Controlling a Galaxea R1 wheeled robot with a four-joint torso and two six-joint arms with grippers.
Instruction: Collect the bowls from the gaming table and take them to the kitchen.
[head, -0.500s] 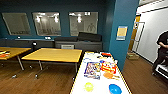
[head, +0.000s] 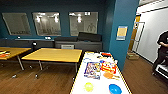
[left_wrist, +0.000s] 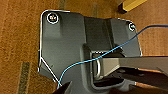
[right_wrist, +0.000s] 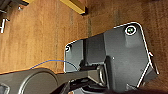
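Left end effector: no telling whether spread or pressed together, wrist camera looking down past the dark plate at brown wood floor (left_wrist: 22, 50), a thin blue cable (left_wrist: 100, 53) looping across. Right end effector: same story, state impossible to read, wood floor beneath, a yellow-wood table edge (right_wrist: 75, 6) at the far side of the view. Out ahead in the head view, the gaming table (head: 80, 83) running away from the camera, white tabletop with light wood edge. On its near end, the yellow-green bowl (head: 88, 86) to the left and the blue bowl (head: 115, 88) to the right, well apart, both sitting on the white surface. Just beyond them, colourful game boxes (head: 92, 70) lying flat, more small items toward the far end. To the left, plain yellow-wood tables (head: 53, 55) on thin legs. Far back, a dark teal wall with three windows (head: 47, 23) and a dark sofa (head: 78, 42) below. Off to the right, a person (head: 162, 53) standing by a white wall.
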